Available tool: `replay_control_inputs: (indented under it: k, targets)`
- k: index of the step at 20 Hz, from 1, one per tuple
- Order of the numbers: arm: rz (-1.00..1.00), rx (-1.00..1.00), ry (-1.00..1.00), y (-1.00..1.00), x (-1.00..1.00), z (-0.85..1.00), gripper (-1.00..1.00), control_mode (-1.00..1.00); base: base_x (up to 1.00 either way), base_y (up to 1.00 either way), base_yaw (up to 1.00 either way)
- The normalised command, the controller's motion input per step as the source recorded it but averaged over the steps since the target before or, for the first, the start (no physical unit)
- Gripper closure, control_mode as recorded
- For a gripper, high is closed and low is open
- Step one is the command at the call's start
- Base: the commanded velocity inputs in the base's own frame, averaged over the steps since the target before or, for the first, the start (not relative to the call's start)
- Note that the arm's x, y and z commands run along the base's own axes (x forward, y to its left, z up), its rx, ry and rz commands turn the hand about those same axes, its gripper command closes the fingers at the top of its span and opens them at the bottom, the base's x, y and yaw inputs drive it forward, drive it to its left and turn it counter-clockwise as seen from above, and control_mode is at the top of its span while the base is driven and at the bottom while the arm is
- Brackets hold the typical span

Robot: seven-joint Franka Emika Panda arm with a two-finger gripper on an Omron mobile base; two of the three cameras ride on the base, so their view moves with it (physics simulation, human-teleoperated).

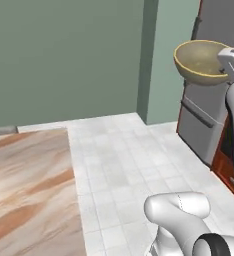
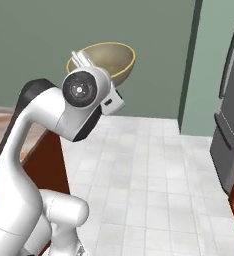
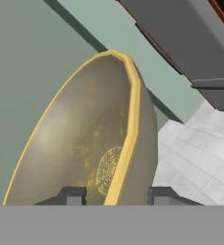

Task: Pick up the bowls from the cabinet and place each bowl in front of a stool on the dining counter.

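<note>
From the hand camera, the gripper (image 3: 116, 196) sits at six o'clock, its two dark fingertips (image 3: 72, 195) straddling the yellow rim of the olive-tan bowl (image 3: 80, 139): one tip inside the bowl, the other against its outer wall. The jaws are closed on that rim, so the bowl is held in the air, tilted in this view, its speckled inside facing the camera and a faint ring pattern at its bottom.

From the left base camera, the marble counter (image 1: 29, 190) lies nearest, at eight o'clock, with pale floor tiles (image 1: 129, 160) running beside it toward twelve. The bowl (image 1: 199, 62) hangs high at two o'clock, well above the floor and well apart from the counter, the white hand touching its right rim. Behind it stands a tall grey fridge (image 1: 204, 125).

From the right base camera, the arm's white wrist is near the centre and the bowl (image 2: 106, 60) shows just past it at eleven o'clock, mouth turned toward the camera. Farther off, the green wall (image 2: 34, 50) closes the scene, with the fridge (image 2: 231, 125) at three o'clock.
</note>
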Motion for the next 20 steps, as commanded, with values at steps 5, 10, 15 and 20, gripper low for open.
replay_control_inputs:
  k: [5,10,15,20]
  targets:
    - [0.00,0.00,0.00,0.00,0.00,0.00,1.00,1.00,1.00,-0.36,0.39]
    - [0.00,0.00,0.00,0.00,0.00,0.00,1.00,1.00,1.00,-0.46,0.42]
    - [0.00,0.00,0.00,0.00,0.00,0.00,1.00,1.00,1.00,-0.67,0.38]
    - [0.00,0.00,0.00,0.00,0.00,0.00,1.00,1.00,1.00,-0.73,0.39]
